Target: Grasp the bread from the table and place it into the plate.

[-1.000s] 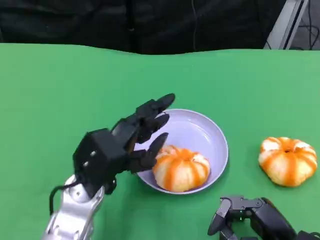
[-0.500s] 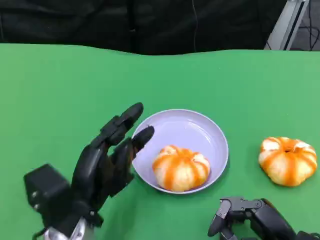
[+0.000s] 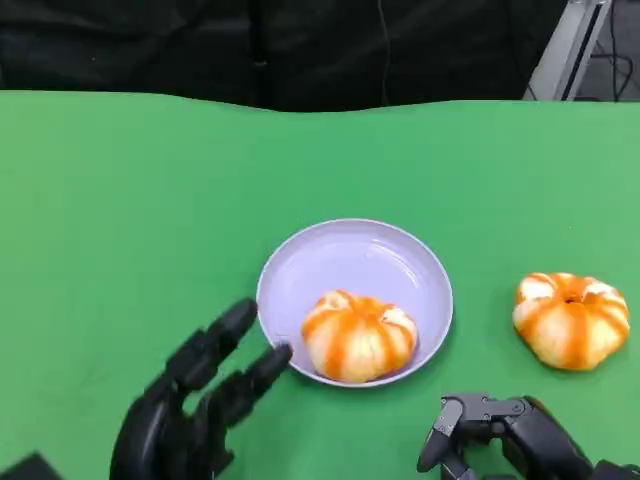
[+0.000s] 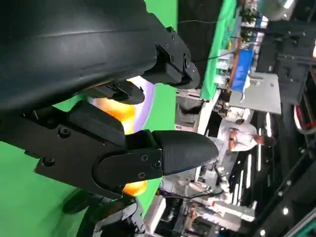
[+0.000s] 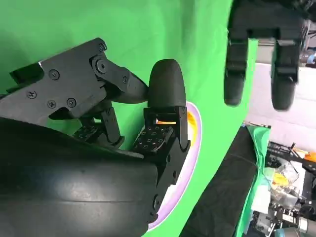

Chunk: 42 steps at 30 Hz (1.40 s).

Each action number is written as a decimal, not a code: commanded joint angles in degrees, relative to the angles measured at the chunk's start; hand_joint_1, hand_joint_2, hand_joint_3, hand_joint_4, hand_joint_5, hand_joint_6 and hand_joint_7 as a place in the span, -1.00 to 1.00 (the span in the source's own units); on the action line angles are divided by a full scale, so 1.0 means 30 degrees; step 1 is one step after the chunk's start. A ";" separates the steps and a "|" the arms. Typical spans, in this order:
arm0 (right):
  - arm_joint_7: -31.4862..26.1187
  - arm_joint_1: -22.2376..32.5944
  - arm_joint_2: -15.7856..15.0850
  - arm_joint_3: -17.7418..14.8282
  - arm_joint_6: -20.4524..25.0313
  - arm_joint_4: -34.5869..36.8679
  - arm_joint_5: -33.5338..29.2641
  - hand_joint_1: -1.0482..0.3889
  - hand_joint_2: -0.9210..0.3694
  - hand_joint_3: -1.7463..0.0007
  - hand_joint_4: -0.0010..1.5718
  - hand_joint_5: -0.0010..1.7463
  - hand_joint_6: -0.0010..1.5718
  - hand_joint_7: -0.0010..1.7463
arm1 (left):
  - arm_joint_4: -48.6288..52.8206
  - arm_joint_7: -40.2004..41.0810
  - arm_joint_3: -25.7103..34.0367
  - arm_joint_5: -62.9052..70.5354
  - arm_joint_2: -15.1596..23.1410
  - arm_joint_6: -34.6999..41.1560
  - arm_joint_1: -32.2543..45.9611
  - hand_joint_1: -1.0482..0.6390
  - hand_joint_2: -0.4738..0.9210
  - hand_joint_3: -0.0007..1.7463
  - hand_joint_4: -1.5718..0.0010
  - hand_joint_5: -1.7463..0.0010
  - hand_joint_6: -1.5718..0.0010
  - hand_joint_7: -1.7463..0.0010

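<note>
A lilac plate (image 3: 350, 228) sits mid-table with an orange-and-white striped bread (image 3: 360, 335) lying in its near half. A second, similar bread (image 3: 571, 320) lies on the green cloth to the plate's right. My left hand (image 3: 195, 410) is at the near left, fingers spread and holding nothing, its tips just short of the plate's rim. My right hand (image 3: 510, 445) rests low at the near right, below the second bread, holding nothing. In the left wrist view the left hand (image 4: 113, 138) partly hides the bread (image 4: 116, 109) and the plate (image 4: 147, 98).
Green cloth covers the table (image 3: 120, 220), with a dark backdrop behind its far edge. A metal frame (image 3: 565, 50) stands at the far right corner. A person in a white shirt (image 4: 242, 138) is beyond the table in the left wrist view.
My left hand has pulled back from the plate's left rim toward the near-left edge, fingers still spread. The bread stays in the plate. The right hand has not moved.
</note>
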 commanded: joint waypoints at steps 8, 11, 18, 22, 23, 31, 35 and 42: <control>0.0248 -0.0200 -0.0331 -0.0280 -0.0309 0.0310 0.0354 0.26 -0.58 -0.03 0.02 0.71 0.07 0.32 | 0.0705 -0.0786 0.0840 -0.0584 -0.0139 -0.0390 0.0129 -0.14 1.00 -0.63 0.15 0.98 0.36 0.98; 0.0272 -0.0171 -0.0326 -0.0313 -0.0250 0.0244 0.0394 0.27 -0.58 -0.04 0.02 0.70 0.07 0.32 | 0.0973 -0.0371 0.0841 0.0144 -0.0262 -0.0921 0.0062 0.23 1.00 -0.59 0.13 0.98 0.29 0.97; 0.0344 -0.0125 -0.0340 -0.0339 -0.0215 0.0121 0.0407 0.26 -0.58 -0.03 0.02 0.70 0.08 0.30 | 0.1261 0.0272 0.0936 0.1045 -0.0378 -0.1247 -0.0267 0.33 1.00 -0.49 0.06 0.97 0.17 0.95; 0.0289 -0.0156 -0.0326 -0.0360 -0.0229 0.0133 0.0350 0.26 -0.59 -0.02 0.02 0.70 0.08 0.30 | 0.1847 0.1206 0.0985 0.2645 -0.0185 -0.2543 -0.0767 0.33 1.00 -0.48 0.00 0.96 0.08 0.95; 0.0276 -0.0152 -0.0335 -0.0357 -0.0226 0.0119 0.0324 0.26 -0.59 -0.02 0.02 0.70 0.08 0.30 | 0.2047 0.1665 0.0977 0.3355 -0.0103 -0.3049 -0.0875 0.32 1.00 -0.49 -0.10 0.95 -0.04 0.93; 0.0307 -0.0096 -0.0345 -0.0389 -0.0282 0.0162 0.0374 0.26 -0.59 -0.02 0.02 0.70 0.08 0.31 | 0.4234 0.3412 0.0494 0.6452 0.0515 -0.6239 -0.1850 0.26 0.77 -0.14 -0.49 0.17 -0.78 0.70; 0.0375 -0.0046 -0.0322 -0.0386 -0.0227 0.0051 0.0453 0.28 -0.60 -0.01 0.02 0.69 0.08 0.31 | 0.4745 0.3754 0.0162 0.6829 0.0610 -0.6769 -0.2002 0.26 0.56 0.15 -0.33 -0.39 -0.48 0.03; 0.0347 0.0022 -0.0343 -0.0391 -0.0121 -0.0141 0.0416 0.25 -0.58 -0.02 0.02 0.70 0.07 0.31 | 0.4843 0.4479 -0.0152 0.7218 0.0744 -0.6786 -0.2024 0.23 0.35 0.44 -0.25 -0.68 -0.36 -0.26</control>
